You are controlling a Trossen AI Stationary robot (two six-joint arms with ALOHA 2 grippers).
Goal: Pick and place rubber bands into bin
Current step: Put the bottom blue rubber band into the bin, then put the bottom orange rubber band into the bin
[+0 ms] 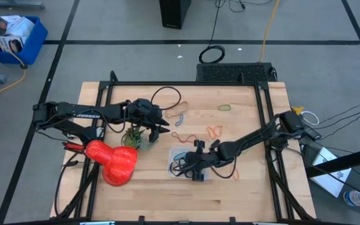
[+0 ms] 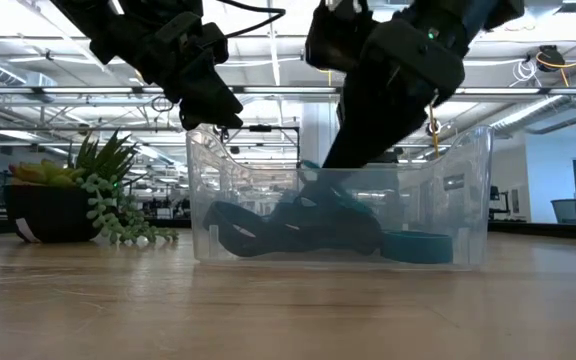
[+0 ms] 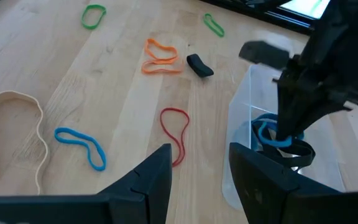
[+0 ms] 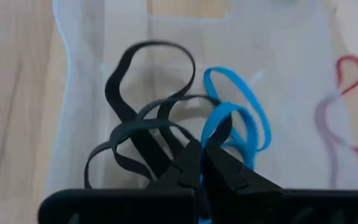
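The clear bin stands on the wooden table, near its middle, and holds black bands. My right gripper reaches down into the bin, shut on a blue band. My left gripper is open and empty. It hovers left of the bin, above a red band. Loose bands lie flat on the table: blue, orange, green and a large tan loop. My right gripper pinches the blue band between its two fingertips, at one end of the loop. The fingers come from above and point down into the bin. The rest of the loop lies slack among the black bands inside the bin.
A potted plant and a red gourd-shaped thing stand left of the bin, under the left arm. A large black loop and a green band lie toward the far edge. A small black piece lies by the orange bands.
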